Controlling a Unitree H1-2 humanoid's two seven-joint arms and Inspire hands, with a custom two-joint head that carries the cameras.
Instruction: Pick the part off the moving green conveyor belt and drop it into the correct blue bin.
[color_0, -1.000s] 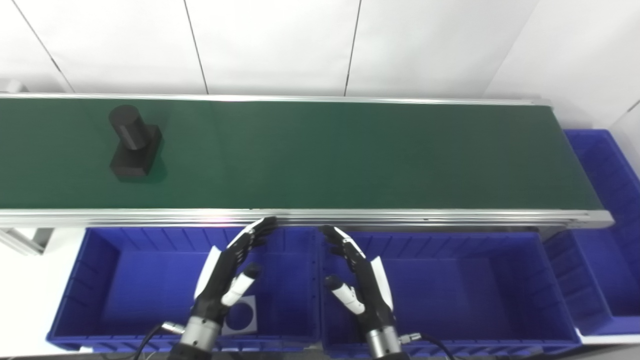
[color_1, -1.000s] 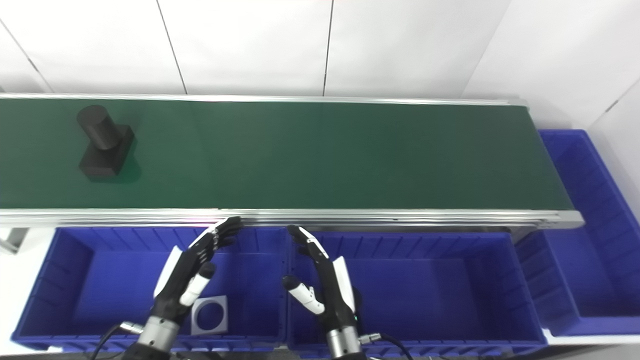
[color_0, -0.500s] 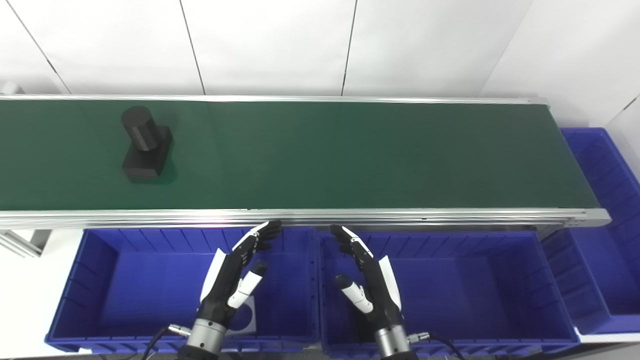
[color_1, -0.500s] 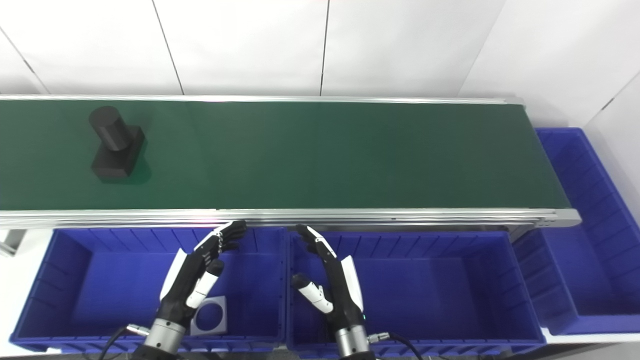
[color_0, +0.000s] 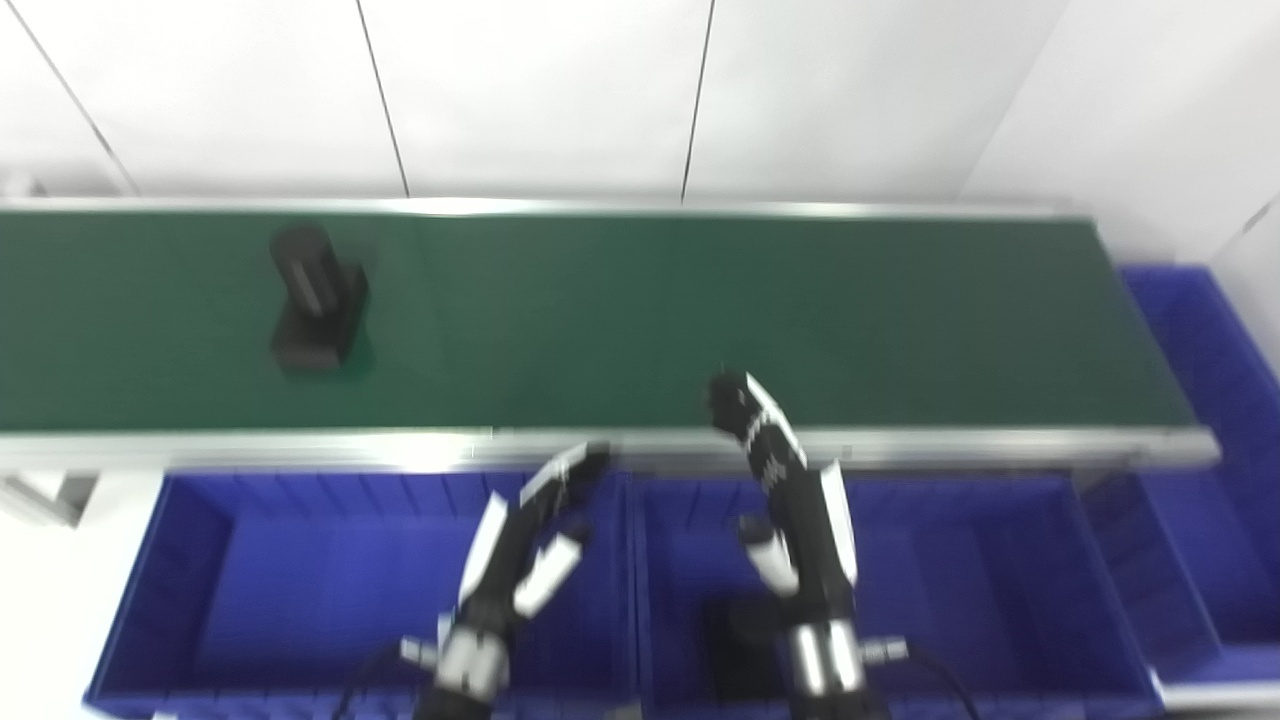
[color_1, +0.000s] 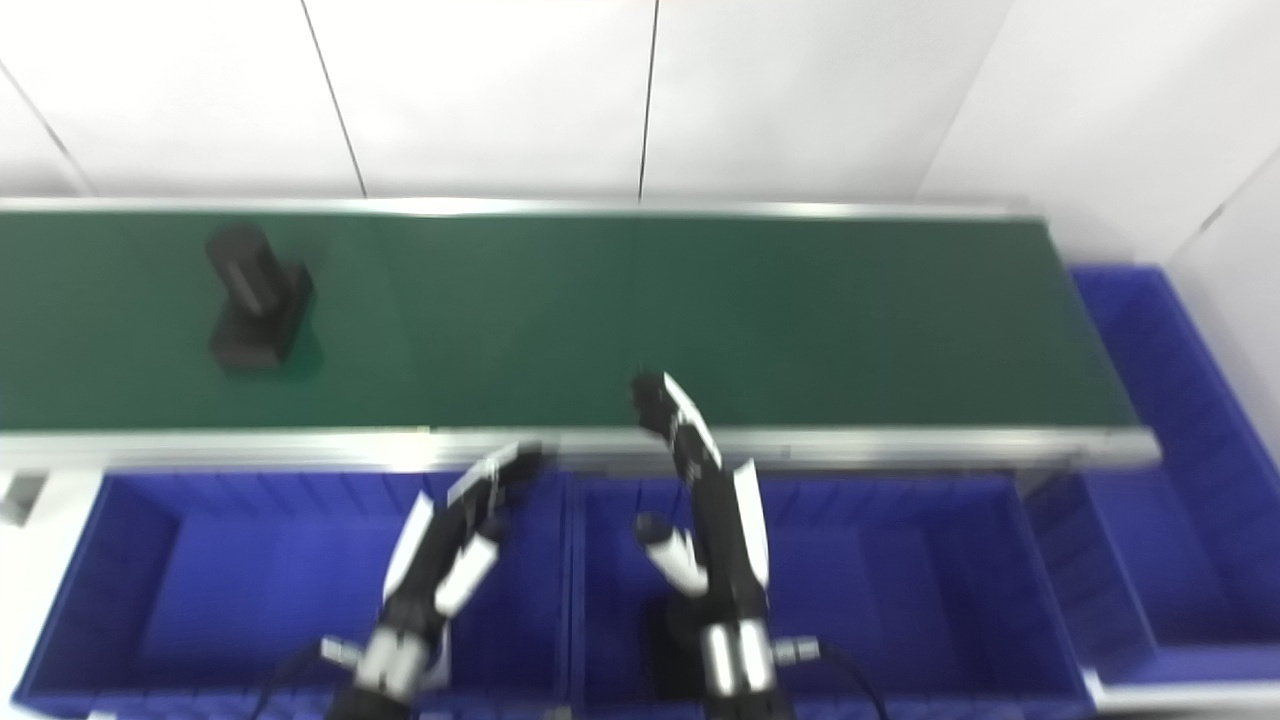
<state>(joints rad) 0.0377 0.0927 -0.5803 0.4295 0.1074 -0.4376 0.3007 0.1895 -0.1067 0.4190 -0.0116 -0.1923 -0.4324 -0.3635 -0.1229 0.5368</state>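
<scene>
The dark part (color_0: 315, 310) stands on the green conveyor belt (color_0: 620, 310) toward its left end, well left of both empty, spread-fingered hands, the left hand (color_0: 530, 530) below the belt's near edge being nearer than the right hand (color_0: 785, 480).

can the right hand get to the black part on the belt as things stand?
Probably not yet. The right hand is open, fingertips just over the belt's near edge, while the black part sits far left. Nothing blocks it.

We see both views smeared by motion blur under bright, even light; the part (color_0: 315, 315) casts a soft shadow on the belt (color_0: 620, 310).
</scene>
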